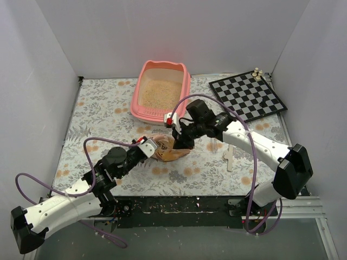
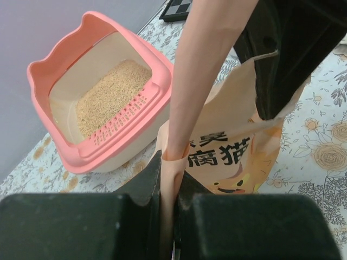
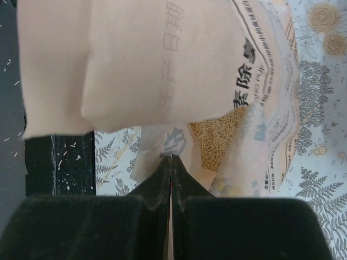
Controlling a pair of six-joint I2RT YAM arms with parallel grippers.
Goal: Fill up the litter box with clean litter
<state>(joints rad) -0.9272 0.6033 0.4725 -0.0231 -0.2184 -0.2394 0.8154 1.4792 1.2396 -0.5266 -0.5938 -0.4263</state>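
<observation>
The pink litter box [image 1: 138, 96] stands at the back middle of the table, with a layer of pale beige clean litter [image 1: 161, 93] in it. The left wrist view shows the box [image 2: 54, 65] and its litter [image 2: 108, 95] beyond the bag. An orange-tan printed bag [image 1: 171, 150] hangs between both arms, just in front of the box. My left gripper [image 1: 151, 144] is shut on a fold of the bag [image 2: 233, 135], pinched between the jaws [image 2: 169, 165]. My right gripper [image 1: 182, 142] [image 3: 171, 158] is shut on the bag's other edge. More litter [image 3: 217, 132] shows inside the bag [image 3: 162, 54].
A black-and-white chessboard [image 1: 248, 96] lies at the back right with small pieces [image 1: 257, 72] at its far corner. A pale scoop-like thing [image 1: 229, 156] lies right of the bag. White walls close in three sides. Granules dot the black strip [image 1: 173, 206] at the near edge.
</observation>
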